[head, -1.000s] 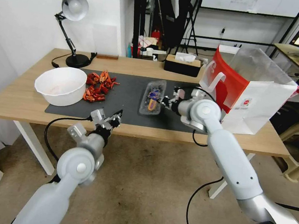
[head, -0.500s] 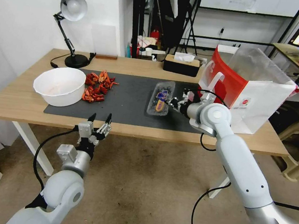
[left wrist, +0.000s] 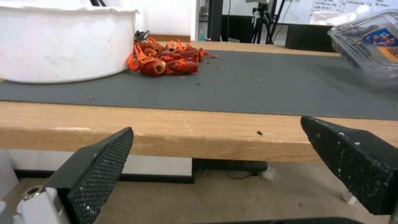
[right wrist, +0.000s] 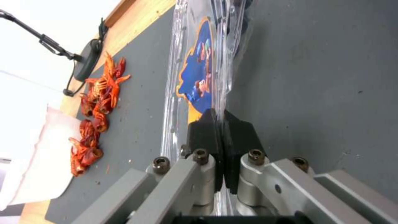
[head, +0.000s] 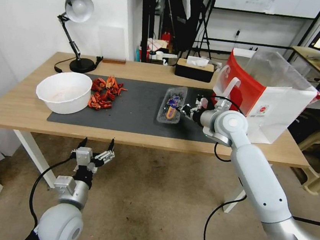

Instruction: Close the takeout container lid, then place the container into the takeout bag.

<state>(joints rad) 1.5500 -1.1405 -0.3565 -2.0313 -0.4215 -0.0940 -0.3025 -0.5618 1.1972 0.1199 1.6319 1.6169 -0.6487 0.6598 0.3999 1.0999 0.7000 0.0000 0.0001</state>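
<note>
The takeout container (head: 172, 106) is a clear clamshell held tilted over the dark mat (head: 130, 111), just left of the takeout bag (head: 273, 106). Its lid (right wrist: 198, 74), with a blue and orange label, lies shut against the base. My right gripper (head: 183, 109) is shut on the container's near rim, and its two black fingers (right wrist: 206, 124) pinch the plastic edge. The red-and-white bag stands open at the table's right end. My left gripper (head: 97, 144) hangs open below the table's front edge (left wrist: 199, 137), holding nothing. The container (left wrist: 369, 37) shows far off in that wrist view.
A large white bowl (head: 65, 90) and a pile of red crayfish (head: 103, 90) sit at the mat's left end. A desk lamp (head: 80, 10) and a black tissue box (head: 195, 69) stand along the back of the table.
My right gripper carried the container a little to the right, toward the bag, then held still. My left arm dropped from the table's front edge to below it, and its gripper opened wide.
</note>
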